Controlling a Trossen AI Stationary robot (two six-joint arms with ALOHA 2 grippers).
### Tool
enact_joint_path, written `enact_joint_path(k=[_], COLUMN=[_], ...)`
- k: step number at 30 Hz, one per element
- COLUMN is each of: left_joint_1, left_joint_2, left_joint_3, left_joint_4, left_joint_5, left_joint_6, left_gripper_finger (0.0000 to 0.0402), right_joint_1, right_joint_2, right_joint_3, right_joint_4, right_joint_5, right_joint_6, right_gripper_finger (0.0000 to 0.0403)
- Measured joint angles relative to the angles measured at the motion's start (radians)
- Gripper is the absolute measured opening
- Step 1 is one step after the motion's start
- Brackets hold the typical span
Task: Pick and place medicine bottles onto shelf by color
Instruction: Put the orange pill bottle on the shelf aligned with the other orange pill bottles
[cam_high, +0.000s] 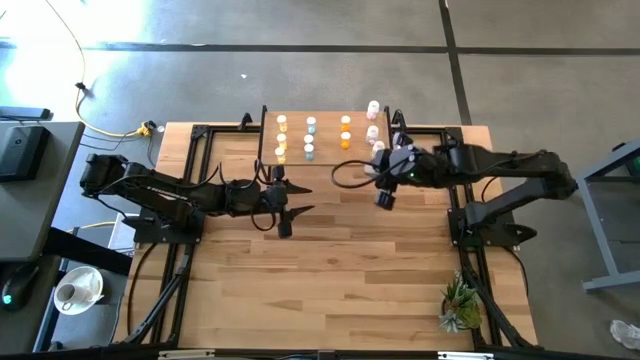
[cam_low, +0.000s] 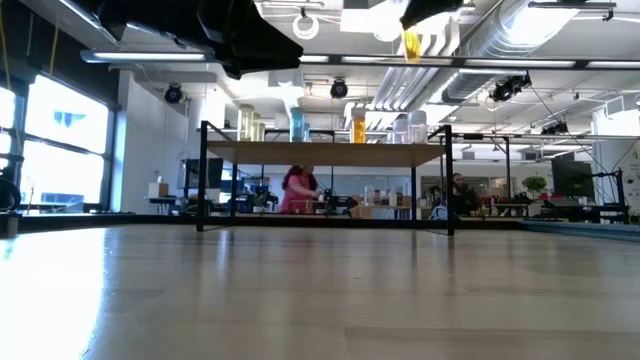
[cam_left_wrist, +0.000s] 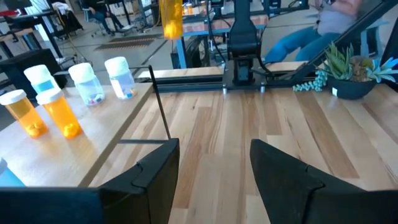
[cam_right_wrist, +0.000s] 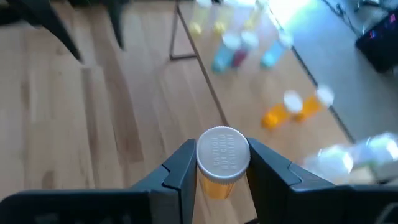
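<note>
The shelf (cam_high: 325, 150) stands at the table's far middle on thin black legs (cam_low: 204, 180). Orange, pale yellow, light blue and pink medicine bottles (cam_high: 310, 138) stand upright on it in rows. My right gripper (cam_right_wrist: 222, 158) hovers near the shelf's right front corner, shut on an orange bottle (cam_right_wrist: 217, 185) with a white cap, high above the table (cam_low: 411, 42). My left gripper (cam_left_wrist: 211, 168) is open with nothing between its fingers. It is level near the shelf's left front corner (cam_high: 288, 208), with orange (cam_left_wrist: 59, 112) and blue (cam_left_wrist: 87, 84) bottles beside it. My right gripper pinches the orange bottle between its two fingers at the top, on the sides of the white cap (cam_right_wrist: 222, 152) and the neck below it. The fingers slant down from the table's right side. The bottle is lifted clear, roughly upright, its body hanging below the fingertips (cam_low: 411, 45).
A small potted plant (cam_high: 460, 305) sits at the table's near right corner. Black frame rails (cam_high: 190, 200) run along both sides. A cable loop (cam_high: 350, 172) hangs from my right gripper's wrist. People sit at desks in the room behind (cam_low: 297, 190).
</note>
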Motion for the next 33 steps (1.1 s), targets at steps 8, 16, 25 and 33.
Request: enact_joint_path(k=[8,16,25,33], left_joint_1=[-0.001,-0.001,-0.001,-0.001], left_joint_2=[0.0,0.0,0.0,0.0], left_joint_3=[0.0,0.0,0.0,0.0], left_joint_4=[0.0,0.002,0.002,0.0], left_joint_5=[0.0,0.0,0.0,0.0], left_joint_6=[0.0,0.0,0.0,0.0], left_gripper_finger=[0.0186,0.0186,0.0186,0.0186], right_joint_1=[-0.093,-0.181,-0.255,-0.299], right_joint_2=[-0.129,-0.089,0.058,0.145], right_joint_3=[-0.373,-0.493,-0.384,-0.291], right_joint_4=[0.35,0.602,0.643,0.611], right_joint_5=[-0.13,-0.2,-0.222,-0.221], right_joint_6=[0.111,0.142,0.087,0.042], right_gripper_finger=[0.0103,0.0103,0.0103,0.0103])
